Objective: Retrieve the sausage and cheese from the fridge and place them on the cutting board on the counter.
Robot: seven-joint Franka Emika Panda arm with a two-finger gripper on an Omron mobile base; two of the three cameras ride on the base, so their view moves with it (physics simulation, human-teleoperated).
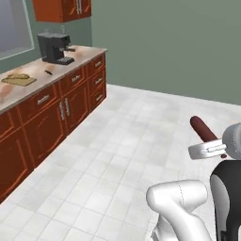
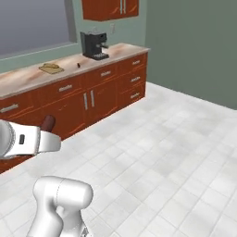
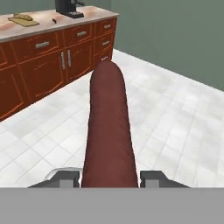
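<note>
Carrying step in hand. Tool point(image 3: 109, 178) clamped on the sausage point(image 3: 108, 127), which juts forward between the dark fingertips point(image 3: 65, 178), out over open tiled floor point(image 1: 122, 155). Table point(image 1: 52, 77) well apart, along the far wall. Cutting board point(image 1: 19, 80) lies on it, near the coffee machine point(image 1: 55, 47), with something pale on top, possibly the cheese; too small to tell. Next move calls for driving closer, then reaching over the board to set the link down.

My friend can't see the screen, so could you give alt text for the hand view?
A dark red-brown sausage juts forward, shut in the end effector, over white floor tiles. Beyond stand reddish-brown cabinets under a marbled counter with a cutting board and coffee machine.
</note>
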